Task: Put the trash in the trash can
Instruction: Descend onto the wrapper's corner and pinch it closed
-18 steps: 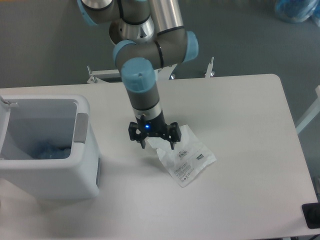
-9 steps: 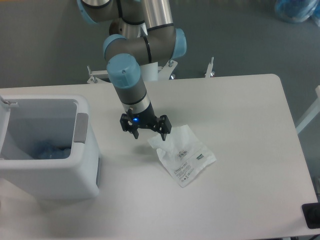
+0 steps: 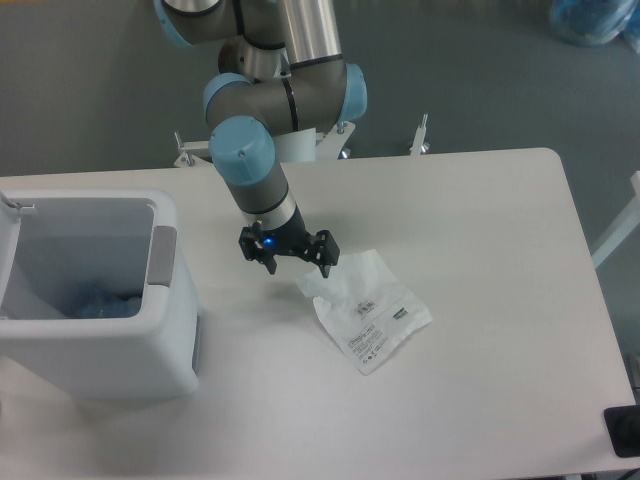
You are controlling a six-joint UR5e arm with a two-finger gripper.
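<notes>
The tool (image 3: 296, 266) has moved lower and shifted left

A white table (image 3: 480, 220) with rounded corners fills the lower frame, grey floor (image 3: 480, 70) lies behind it across the top, a blue bag (image 3: 595, 20) sits at the upper right, and a black object (image 3: 622, 432) shows at the lower right edge.

white bin (image 3: 120, 370), grey tab (image 3: 163, 255); translucent white pouch (image 3: 370, 312), small print.
</notes>
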